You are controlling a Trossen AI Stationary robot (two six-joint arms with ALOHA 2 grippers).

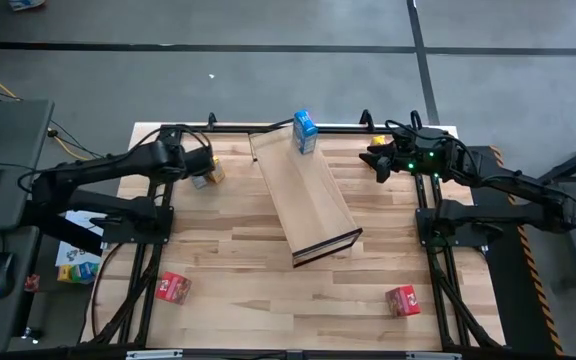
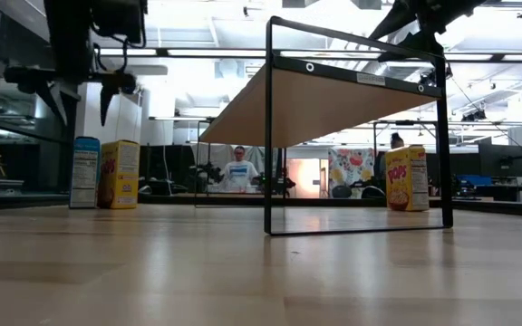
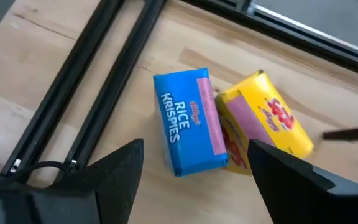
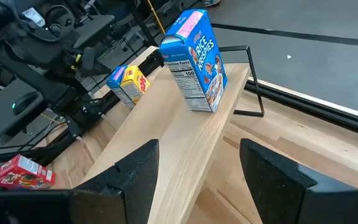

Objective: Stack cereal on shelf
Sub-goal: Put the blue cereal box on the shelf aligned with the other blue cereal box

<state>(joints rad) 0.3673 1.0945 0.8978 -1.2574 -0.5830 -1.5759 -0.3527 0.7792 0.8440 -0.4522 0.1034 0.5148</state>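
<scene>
Hovering left gripper (image 1: pixel 204 166): upper left of the high view, fingers spread, holding nothing
Next box: blue box (image 3: pixel 188 122) straight below it, upright on the table, touching a yellow box (image 3: pixel 266 122); its long side runs crosswise between the fingers
Shelf (image 1: pixel 308 205): centre, one blue box (image 1: pixel 305 132) upright at its top end
Right gripper (image 1: pixel 378 160): upper right, parted, empty, farther away

The shelf (image 1: pixel 308 205) is a long tan board with a thin black frame, sitting diagonally mid-tabletop. One blue cereal box (image 1: pixel 305 132) stands upright on its far end. Another blue box (image 3: pixel 188 122) and a yellow box (image 3: pixel 264 122) stand touching by the left edge. Two red boxes (image 1: pixel 172 288) (image 1: pixel 402 299) lie near the front corners.
</scene>
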